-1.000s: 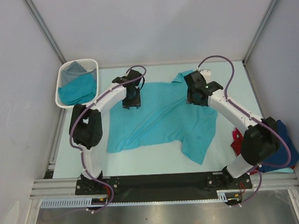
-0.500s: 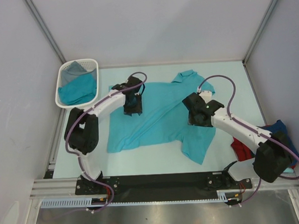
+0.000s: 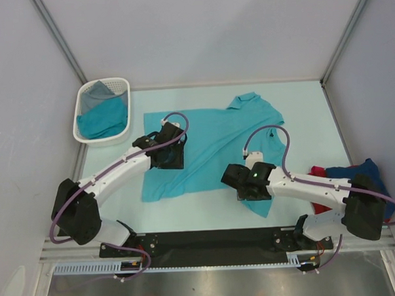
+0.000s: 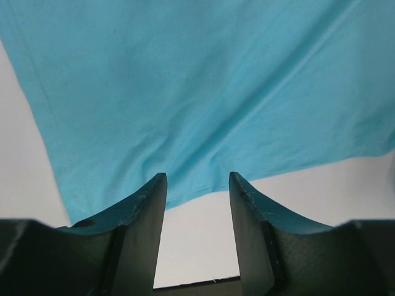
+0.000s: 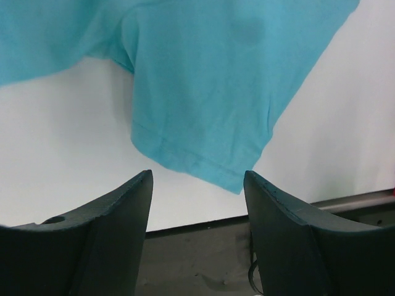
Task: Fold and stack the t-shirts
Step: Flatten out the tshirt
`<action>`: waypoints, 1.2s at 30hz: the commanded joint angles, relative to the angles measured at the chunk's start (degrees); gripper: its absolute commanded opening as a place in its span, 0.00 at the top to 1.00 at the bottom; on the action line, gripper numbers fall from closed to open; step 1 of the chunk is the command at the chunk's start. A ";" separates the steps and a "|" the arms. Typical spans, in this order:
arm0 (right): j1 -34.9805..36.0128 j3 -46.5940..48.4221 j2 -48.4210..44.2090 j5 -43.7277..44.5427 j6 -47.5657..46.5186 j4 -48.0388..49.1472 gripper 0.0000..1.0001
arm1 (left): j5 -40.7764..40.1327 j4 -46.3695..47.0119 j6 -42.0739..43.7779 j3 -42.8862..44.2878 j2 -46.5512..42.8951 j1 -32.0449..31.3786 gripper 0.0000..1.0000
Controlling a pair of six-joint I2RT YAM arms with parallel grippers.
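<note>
A teal short-sleeved cloth t-shirt point(image 3: 210, 137) is seen spread nearly flat on the pale table point(image 3: 301, 111), its collar towards the right side and one sleeve pointing at the near edge. The left gripper point(image 4: 196, 185) is held low over the near-left part of the shirt's body; its fingers are parted about halfway, nothing is held between them, and the cloth's near edge is seen just beyond the tips. The right gripper point(image 5: 197, 179) is poised at the near sleeve, its fingers spread somewhat wider and likewise empty, with the sleeve hem just ahead of them. A white slotted plastic basket point(image 3: 113, 83) with more teal and grey cloth in it is set at the far left, and a red shirt point(image 3: 315, 175) and a navy blue shirt point(image 3: 356, 170) are bunched at the right edge. The step in hand is judged to be the approach for the first fold. Next, each gripper would need to be lowered onto its edge and closed on a single layer before the cloth is lifted and carried over.
</note>
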 commanded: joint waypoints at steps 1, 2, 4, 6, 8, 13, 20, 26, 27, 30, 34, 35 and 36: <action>2.80 -1.05 2.65 1.22 7.65 -2.67 0.34 | -1.25 0.89 -1.48 -1.70 -0.11 -0.51 0.50; 3.42 -1.31 3.09 1.57 8.26 -3.02 0.34 | -0.99 0.88 -1.40 -1.61 0.24 -0.51 0.51; 4.39 -2.27 3.09 1.39 10.54 -3.72 0.34 | -0.46 0.88 -1.40 -1.61 0.07 -0.78 0.51; 5.79 -3.68 2.57 0.87 13.00 -3.90 0.34 | -0.20 1.06 -1.31 -1.79 -0.19 -1.13 0.51; 6.32 -5.87 2.04 0.25 14.59 -3.99 0.34 | -0.11 1.15 -1.13 -2.23 -0.10 -1.39 0.51; 6.33 -8.16 -0.59 0.43 18.54 -5.74 0.34 | 0.94 1.32 -0.87 -3.19 0.16 -1.66 0.51; 5.10 -7.38 -1.74 1.30 19.61 -5.75 0.35 | 1.82 2.11 -0.96 -4.07 -0.10 -2.01 0.52; 3.51 -1.41 5.62 1.39 14.61 -1.27 0.35 | 2.70 2.11 -1.75 -4.42 -0.63 -2.88 0.53; 3.51 0.34 6.51 1.65 13.99 -1.27 0.36 | 2.70 2.11 -1.83 -4.60 -0.98 -2.97 0.53; 2.20 1.33 8.28 2.01 11.36 0.74 0.37 | 2.44 1.68 -2.36 -4.86 -2.03 -3.24 0.53; -1.84 0.71 8.02 0.43 9.59 2.95 0.41 | 2.00 0.80 -2.89 -5.74 -3.70 -3.41 0.53; -2.46 0.54 7.49 0.25 9.59 2.86 0.41 | 1.83 0.62 -2.98 -6.00 -4.40 -3.41 0.53; -2.99 0.27 7.23 0.34 9.59 2.43 0.41 | 1.65 0.53 -3.15 -6.44 -4.67 -3.41 0.53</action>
